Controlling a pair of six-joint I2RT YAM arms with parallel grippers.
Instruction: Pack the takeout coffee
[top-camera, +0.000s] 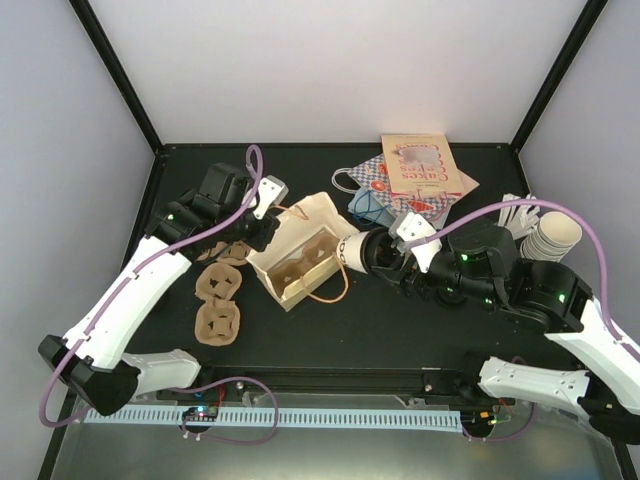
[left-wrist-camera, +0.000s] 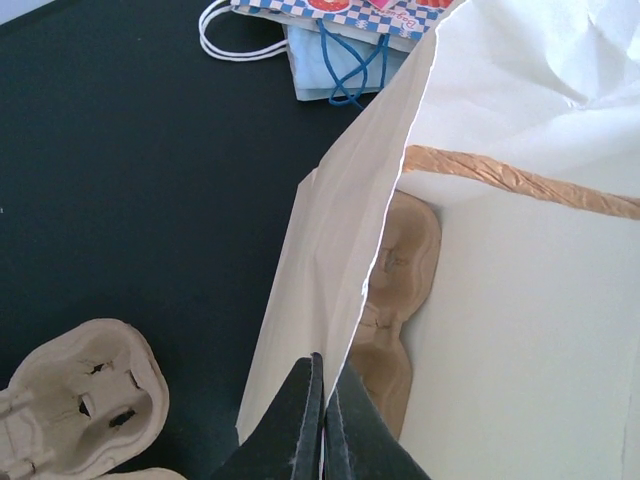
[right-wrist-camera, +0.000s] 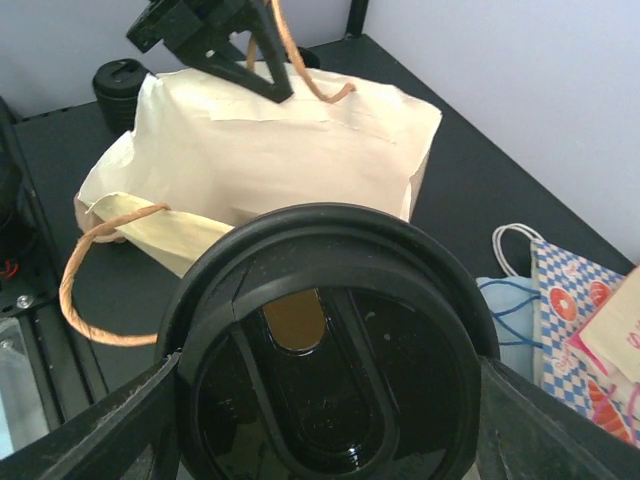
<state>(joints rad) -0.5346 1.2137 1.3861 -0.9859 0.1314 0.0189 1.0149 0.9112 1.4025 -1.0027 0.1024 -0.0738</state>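
The takeout coffee, a cream cup with a black lid, lies sideways in my right gripper. Its base points at the tan paper bag and sits right at the bag's right side. In the right wrist view the right gripper is shut on the cup, with a finger on each side of the lid. The bag stands upright with a brown cup carrier inside. My left gripper is shut on the bag's upper edge, its fingertips pinching the paper.
Two loose brown cup carriers lie left of the bag, one also in the left wrist view. Printed paper bags lie behind the bag. A stack of lidless cups stands at the right. Black frame posts border the table.
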